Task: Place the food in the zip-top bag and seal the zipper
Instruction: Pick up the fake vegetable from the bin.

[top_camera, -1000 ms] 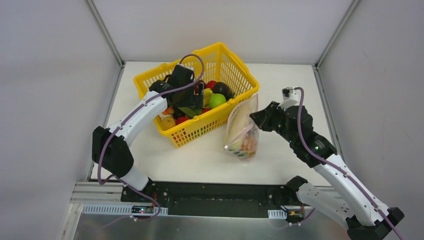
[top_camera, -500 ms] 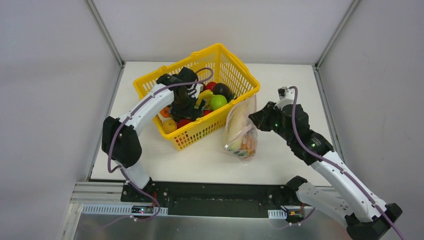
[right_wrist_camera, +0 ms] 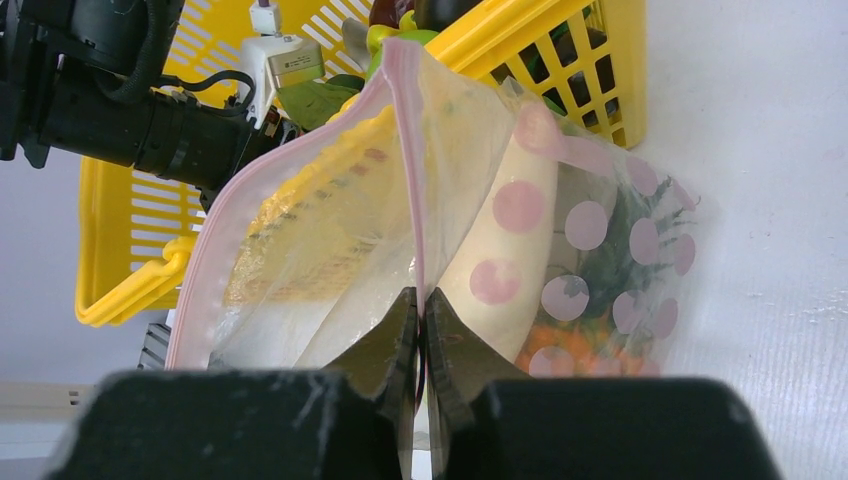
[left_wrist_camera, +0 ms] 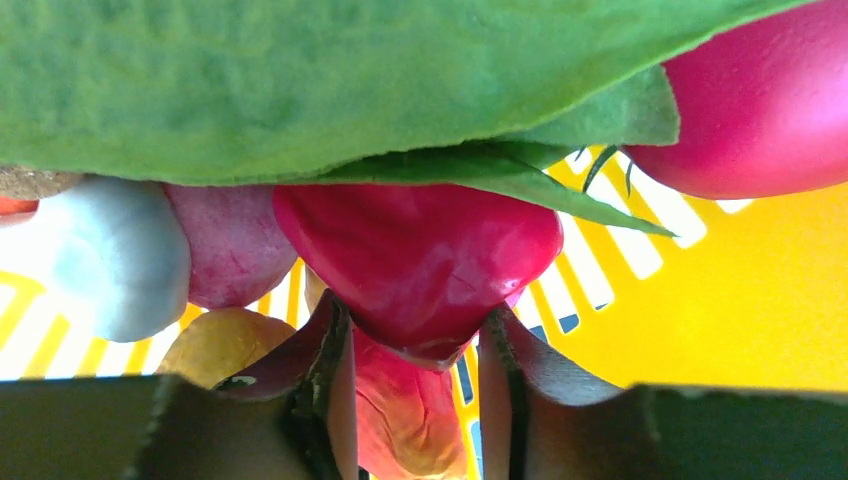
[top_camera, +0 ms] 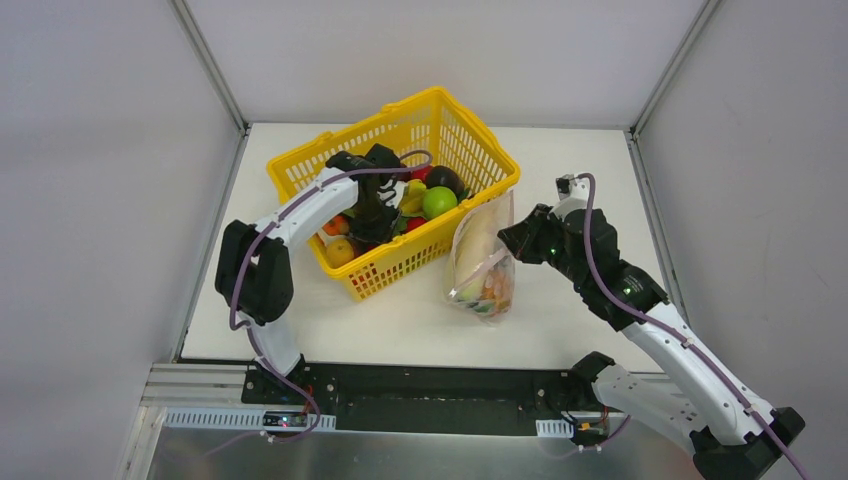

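Observation:
The food lies mostly in the yellow basket (top_camera: 400, 262): a green apple (top_camera: 437, 201), a dark avocado (top_camera: 445, 178) and others. My left gripper (top_camera: 375, 225) reaches down among them. In the left wrist view its gripper (left_wrist_camera: 415, 320) has closed on the lower tip of a red piece (left_wrist_camera: 420, 250), under a green leaf (left_wrist_camera: 300, 80). The clear zip-top bag (top_camera: 480, 265) stands right of the basket, holding a white radish (right_wrist_camera: 510, 240) and orange pieces (right_wrist_camera: 570, 345). My right gripper (right_wrist_camera: 421, 300) is shut on the bag's mouth edge at the pink zipper (right_wrist_camera: 408, 150), holding it up.
A pale piece (left_wrist_camera: 120, 255), a pink one (left_wrist_camera: 235, 245) and a yellowish one (left_wrist_camera: 215, 345) crowd the left fingers. The basket wall stands close against the bag. White walls enclose the table on three sides. The left arm (right_wrist_camera: 130, 120) shows behind the bag.
My left gripper dropped deeper into the basket, toward its near wall, and its jaws narrowed from wide open onto the red piece. The right gripper and bag have barely shifted.

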You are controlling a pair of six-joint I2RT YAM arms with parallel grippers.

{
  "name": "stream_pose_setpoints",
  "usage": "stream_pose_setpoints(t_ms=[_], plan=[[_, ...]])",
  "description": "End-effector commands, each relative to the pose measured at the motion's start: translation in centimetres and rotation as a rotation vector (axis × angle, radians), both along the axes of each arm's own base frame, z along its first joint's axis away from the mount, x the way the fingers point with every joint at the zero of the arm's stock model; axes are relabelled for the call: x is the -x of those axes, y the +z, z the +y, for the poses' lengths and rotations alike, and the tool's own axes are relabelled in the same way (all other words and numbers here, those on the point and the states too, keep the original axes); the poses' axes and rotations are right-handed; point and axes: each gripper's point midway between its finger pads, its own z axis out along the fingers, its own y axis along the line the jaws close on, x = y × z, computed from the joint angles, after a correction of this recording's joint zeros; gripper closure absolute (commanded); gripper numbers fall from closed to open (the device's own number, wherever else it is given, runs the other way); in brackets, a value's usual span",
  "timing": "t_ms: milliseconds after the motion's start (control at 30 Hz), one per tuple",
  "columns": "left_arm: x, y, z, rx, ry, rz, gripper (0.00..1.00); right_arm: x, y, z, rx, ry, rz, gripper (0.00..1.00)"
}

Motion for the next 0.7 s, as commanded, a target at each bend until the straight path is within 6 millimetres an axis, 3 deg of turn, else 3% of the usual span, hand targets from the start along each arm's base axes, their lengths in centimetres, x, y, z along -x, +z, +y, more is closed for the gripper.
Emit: stream_pose_setpoints(t_ms=[0,233,467,667], plan=[[1.7,1.4,0.1,0.015,-0.023,0.008,0.81,0.0,1.6,-0.1,-0.018,0.008,-0.043,0.92],[0.9,5.1,0.1,0.072,-0.009,-0.143,1.00,0.0,1.7,0.0,-0.023,0.010,-0.042,0.92],[-0.7,8.3,1.2,0.069,0.070,-0.326,1.00,0.1,2.1,-0.3,-0.030,0.001,-0.054,0.92],[-2.1,13.6,1.7,0.176,0.186,-0.582,1.00,0.3,2.4,-0.3,-0.044,-0.001,-0.055,0.92]])
